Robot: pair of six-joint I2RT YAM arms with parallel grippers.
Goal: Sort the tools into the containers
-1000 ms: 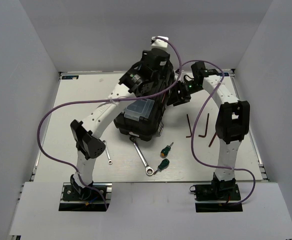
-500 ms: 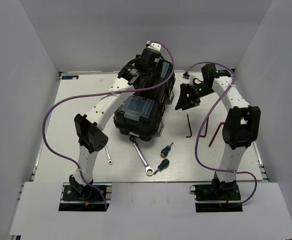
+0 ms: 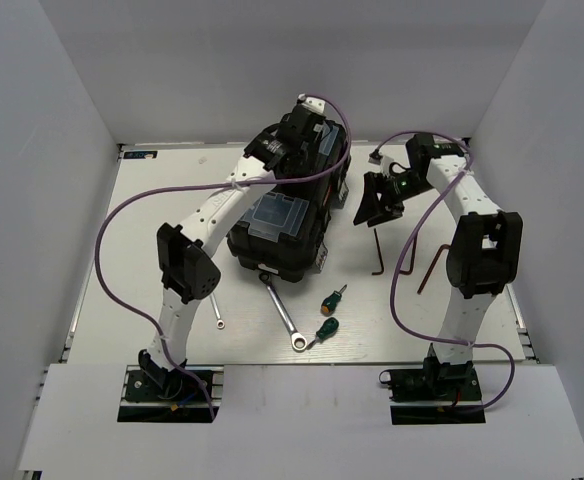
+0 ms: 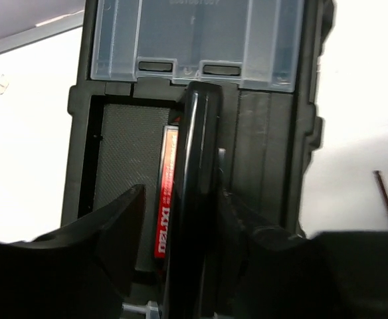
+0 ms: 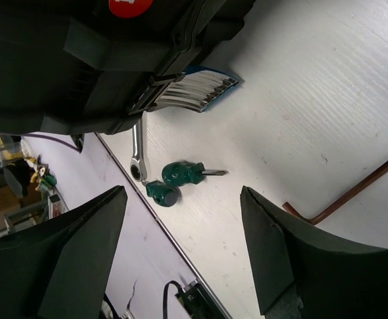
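Presently my left end effector straddles the toolbox handle, jaws apart either side. My right end effector hangs wide open over the table.

The left arm and right arm are white-shelled links joined by bulky black joint housings, each rising from a black base plate at the near edge of the tabletop. A thin purple cable trails along each arm. A small green light glows by the right wrist. The left fingers and right fingers are matte black, broad and tapered.
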